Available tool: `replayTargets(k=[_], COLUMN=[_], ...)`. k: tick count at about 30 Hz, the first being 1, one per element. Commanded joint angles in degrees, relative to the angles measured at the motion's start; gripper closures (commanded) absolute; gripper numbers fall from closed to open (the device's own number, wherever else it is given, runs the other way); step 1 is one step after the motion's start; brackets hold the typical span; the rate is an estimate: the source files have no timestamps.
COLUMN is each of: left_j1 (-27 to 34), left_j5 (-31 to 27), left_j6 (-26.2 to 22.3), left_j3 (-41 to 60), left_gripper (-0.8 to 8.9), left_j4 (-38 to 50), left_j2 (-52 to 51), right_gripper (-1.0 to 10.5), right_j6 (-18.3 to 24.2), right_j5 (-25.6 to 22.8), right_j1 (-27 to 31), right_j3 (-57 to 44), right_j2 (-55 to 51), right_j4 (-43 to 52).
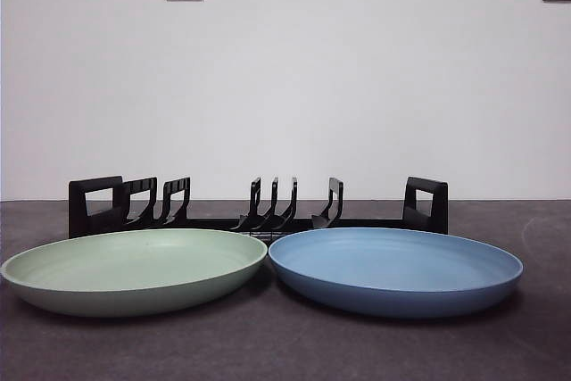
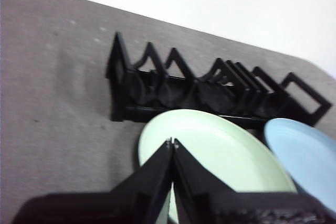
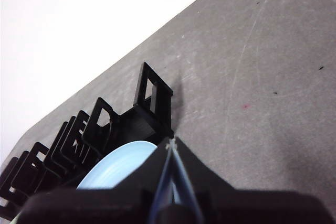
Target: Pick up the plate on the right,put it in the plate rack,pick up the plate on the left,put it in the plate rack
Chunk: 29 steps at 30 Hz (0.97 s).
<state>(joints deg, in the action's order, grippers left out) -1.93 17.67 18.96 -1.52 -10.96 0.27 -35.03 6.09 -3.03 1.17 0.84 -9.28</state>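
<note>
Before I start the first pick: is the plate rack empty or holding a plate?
Empty. The plate rack shows bare dividers; the blue plate and green plate both lie flat before it.

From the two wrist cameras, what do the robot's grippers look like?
Both look alike. The left gripper and the right gripper each have two matte black, wedge-shaped jaws that taper from a broad dark base to a narrow tip, with small pale specks at the tips. No cables or markings show.

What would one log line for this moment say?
stage: not started | blue plate, green plate: on table, before plate rack | left end effector, right end effector: shut, empty
</note>
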Motion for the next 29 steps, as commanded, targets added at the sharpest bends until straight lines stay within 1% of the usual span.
replayTargets(k=[1, 4, 8, 10, 13, 15, 18, 21, 24, 27, 28, 29], left_j1=[0.0, 0.0, 0.0, 0.0, 0.0, 0.0, 0.0, 0.0, 0.0, 0.0, 0.0, -0.2], left_j5=[0.8, 0.5, 0.4, 0.4, 0.4, 0.4, 1.1, 3.9, 8.9, 14.8, 17.0, 18.8], left_j6=[2.5, 2.4, 2.2, 1.3, -2.0, -3.8, -4.1, -4.7, -5.7, -5.8, -6.3, -7.7], left_j3=[-0.7, -3.5, -8.7, -11.6, -15.8, -18.7, -23.1, -27.5, -31.4, -35.0, -36.5, -37.8], left_gripper=[8.2, 8.2, 8.2, 8.2, 8.2, 8.2, 8.2, 8.2, 8.2, 8.2, 8.2, 8.2], left_j4=[0.5, -0.3, -0.3, -0.4, -0.5, -0.5, -1.6, -3.3, -5.2, -8.3, -9.7, -11.3], left_j2=[0.0, 0.9, 5.3, 8.7, 15.1, 19.8, 26.3, 32.8, 39.7, 46.6, 49.7, 52.2], right_gripper=[9.6, 9.6, 9.6, 9.6, 9.6, 9.6, 9.6, 9.6, 9.6, 9.5, 9.5, 9.5], right_j6=[-1.0, 0.0, 1.2, 2.8, 5.2, 7.8, 12.3, 16.0, 20.0, 24.1, 26.1, 27.6], right_j5=[0.2, 1.2, 2.0, 3.0, 3.5, 5.1, 7.9, 11.6, 15.6, 16.7, 16.7, 16.8], right_j1=[0.0, 0.0, 0.0, 0.0, 0.0, 0.0, 0.0, 0.0, 0.0, 0.0, 0.0, 0.0], right_j3=[1.0, 3.0, 7.3, 9.7, 14.1, 17.4, 22.9, 28.4, 33.8, 38.9, 41.0, 42.8], right_j2=[0.2, 1.9, 7.6, 11.5, 18.4, 23.9, 32.1, 40.5, 48.7, 56.0, 59.1, 61.8], right_j4=[0.7, 0.6, -0.2, -0.2, -0.7, -1.6, -4.6, -8.7, -13.3, -19.1, -21.7, -24.1])
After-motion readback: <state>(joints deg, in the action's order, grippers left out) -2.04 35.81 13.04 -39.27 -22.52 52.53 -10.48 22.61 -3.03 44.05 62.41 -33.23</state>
